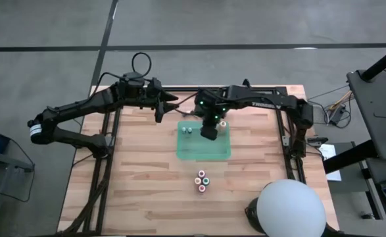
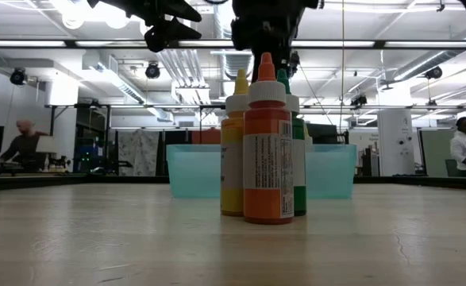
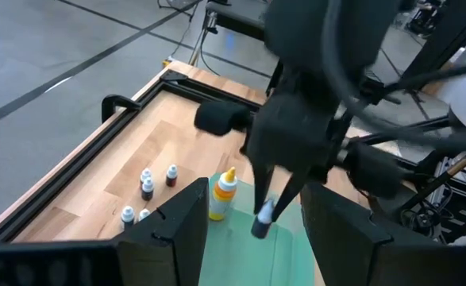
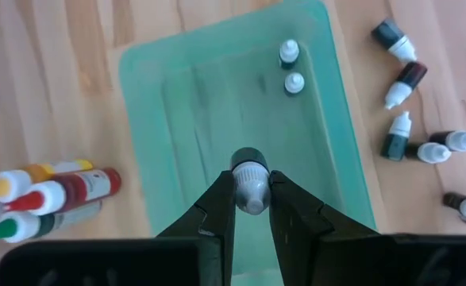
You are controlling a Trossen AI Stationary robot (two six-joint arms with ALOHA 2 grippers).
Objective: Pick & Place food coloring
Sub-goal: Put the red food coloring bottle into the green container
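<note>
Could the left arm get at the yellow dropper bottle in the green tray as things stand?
Probably not cleanly: the right gripper, shut on a small bottle, hangs over the green tray right next to the yellow dropper bottle, crowding the approach.

Pale matt wooden table (image 1: 146, 184), translucent green plastic tray (image 4: 161, 95), glossy plastic bottles (image 2: 267, 151).

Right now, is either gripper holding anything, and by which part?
The right gripper pinches a small bottle by its pale cap end, above the green tray. The left gripper holds nothing.

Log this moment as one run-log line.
right gripper: shut on small bottle, above green tray | left gripper: open, waiting beside | tray: three bottles inside
</note>
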